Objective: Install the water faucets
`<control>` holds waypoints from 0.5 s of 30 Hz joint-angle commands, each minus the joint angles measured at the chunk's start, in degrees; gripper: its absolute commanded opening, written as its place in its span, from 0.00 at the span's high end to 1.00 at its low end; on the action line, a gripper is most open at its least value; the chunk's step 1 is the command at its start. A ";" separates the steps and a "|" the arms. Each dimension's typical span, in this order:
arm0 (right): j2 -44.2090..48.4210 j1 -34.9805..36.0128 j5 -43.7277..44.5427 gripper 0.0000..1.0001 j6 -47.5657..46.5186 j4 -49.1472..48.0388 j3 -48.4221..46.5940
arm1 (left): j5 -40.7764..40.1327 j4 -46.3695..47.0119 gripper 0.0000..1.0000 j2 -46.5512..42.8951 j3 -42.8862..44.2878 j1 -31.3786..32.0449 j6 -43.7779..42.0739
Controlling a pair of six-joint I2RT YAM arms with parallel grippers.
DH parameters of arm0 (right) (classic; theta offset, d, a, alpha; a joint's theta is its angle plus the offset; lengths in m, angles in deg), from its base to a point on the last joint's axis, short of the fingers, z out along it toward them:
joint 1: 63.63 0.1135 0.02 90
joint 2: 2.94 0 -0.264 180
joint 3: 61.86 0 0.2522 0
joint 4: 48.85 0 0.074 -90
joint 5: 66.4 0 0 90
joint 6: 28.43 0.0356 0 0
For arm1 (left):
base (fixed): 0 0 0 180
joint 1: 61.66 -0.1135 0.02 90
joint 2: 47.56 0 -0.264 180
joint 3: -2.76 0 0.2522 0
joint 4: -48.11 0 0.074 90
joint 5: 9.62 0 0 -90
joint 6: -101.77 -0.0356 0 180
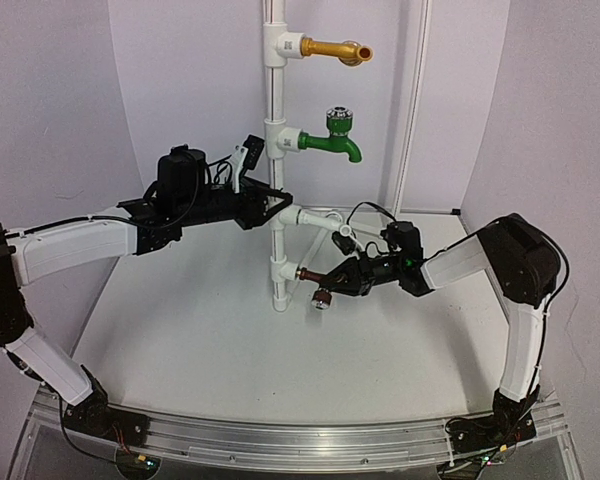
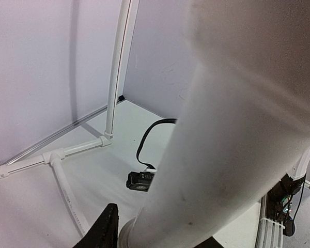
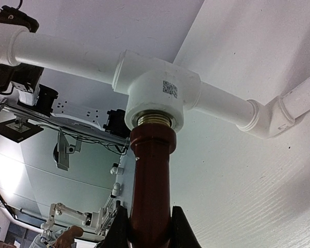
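Observation:
The dark brown faucet sticks out to the right from the lowest white tee of the upright white pipe, its silver knob hanging below. My right gripper is shut on its body. In the right wrist view the brown faucet sits between my fingers, its brass thread partly inside the white tee. My left gripper is closed around the upright pipe higher up. The pipe fills the left wrist view beside one black finger.
A long gold faucet and a green faucet are mounted higher on the pipe. A white branch pipe runs right just above the brown faucet. Floor pipes lie behind, and the black cabled box is my right wrist camera. Purple walls enclose the table.

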 commanded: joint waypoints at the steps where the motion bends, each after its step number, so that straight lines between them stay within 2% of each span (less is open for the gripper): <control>1: -1.85 1.67 2.92 1.00 5.07 -5.26 -4.96 | 7.21 0.25 1.00 -2.12 -0.67 3.00 6.38; 10: -3.03 1.67 1.52 1.00 9.74 -5.22 -6.24 | 6.95 0.23 1.00 -2.51 -0.89 3.02 6.57; 12: -2.84 1.69 1.39 0.96 9.78 -5.18 -6.26 | 6.87 0.31 1.00 -2.51 -0.89 3.02 6.56; 15: -2.67 1.60 1.43 0.84 9.63 -5.14 -6.12 | 6.79 0.26 1.00 -2.51 -0.92 3.02 6.51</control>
